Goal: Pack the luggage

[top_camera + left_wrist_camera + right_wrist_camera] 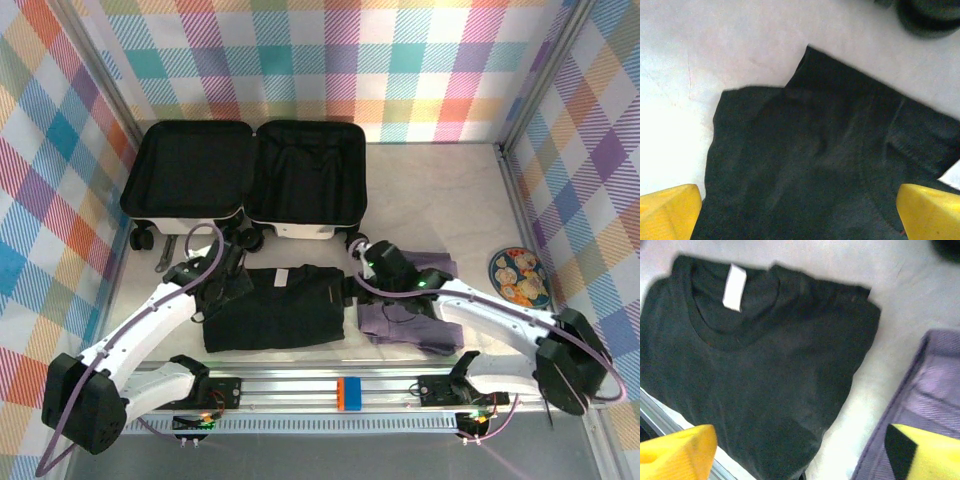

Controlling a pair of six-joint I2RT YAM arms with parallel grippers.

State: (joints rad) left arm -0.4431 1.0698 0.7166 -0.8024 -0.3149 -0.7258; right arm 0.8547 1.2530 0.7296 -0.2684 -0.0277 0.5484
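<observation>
The luggage (190, 222) lies open at the back of the table, both black-lined halves facing up, white shell and black wheels toward me. A folded black shirt (275, 305) lies in front of it, with a folded purple garment (400, 322) to its right. My left gripper (228, 283) hovers over the shirt's left edge. In the left wrist view the left gripper (800, 217) is open, its yellow fingertips (667, 212) straddling black cloth (815, 150). My right gripper (800, 455) is open over the black shirt's (765, 365) right edge, beside the purple garment (940, 385).
A patterned plate (518, 276) sits at the right by the wall. A small grey tool (164, 254) lies between the luggage wheels. An orange and blue block (348, 392) sits on the front rail. A luggage wheel (927, 17) is close behind the shirt.
</observation>
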